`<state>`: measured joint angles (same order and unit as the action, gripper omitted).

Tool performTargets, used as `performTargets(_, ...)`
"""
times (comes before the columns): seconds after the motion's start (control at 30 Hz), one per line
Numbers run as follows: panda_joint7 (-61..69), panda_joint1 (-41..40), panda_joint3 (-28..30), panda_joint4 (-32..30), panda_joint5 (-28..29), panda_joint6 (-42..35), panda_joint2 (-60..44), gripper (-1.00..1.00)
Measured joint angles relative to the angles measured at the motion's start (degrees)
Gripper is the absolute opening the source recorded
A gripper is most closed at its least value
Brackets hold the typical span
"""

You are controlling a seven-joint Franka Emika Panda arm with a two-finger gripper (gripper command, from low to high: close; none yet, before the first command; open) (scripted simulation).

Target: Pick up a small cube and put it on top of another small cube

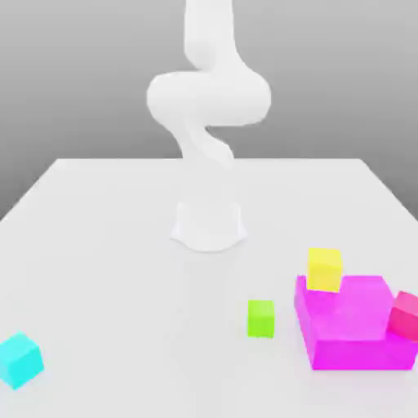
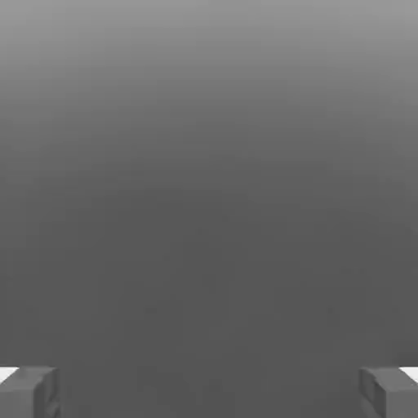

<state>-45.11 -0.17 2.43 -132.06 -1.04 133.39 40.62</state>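
Note:
The small cyan cube (image 1: 19, 359) rests on the white table (image 1: 106, 245) near the front corner, at the exterior view's left. The small lime-green cube (image 1: 261, 318) stands alone on the table, right of centre and well apart from the cyan one. In the hand view my gripper (image 2: 209, 392) is open: its two grey fingertips (image 2: 28, 392) stand far apart with nothing between them, and behind them is only a plain grey background. My arm (image 1: 208, 98) rises from its base and leaves the exterior view at the top.
A large magenta block (image 1: 351, 326) lies just right of the green cube. A yellow cube (image 1: 324, 269) sits at its back left corner and a pink-red cube (image 1: 404, 316) at its right edge. The arm's base (image 1: 209, 224) stands mid-table.

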Motion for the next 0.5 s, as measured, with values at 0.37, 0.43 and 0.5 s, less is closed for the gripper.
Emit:
performTargets(0.37,4.44,-2.06,10.09,-1.22,-6.25,7.13,-23.14,0.00)
performTargets(0.43,5.40,-2.68,11.66,-1.44,-7.60,8.40,-27.31,0.00)
performTargets(0.5,6.35,-3.39,13.12,-1.65,-8.94,9.66,-31.49,0.00)
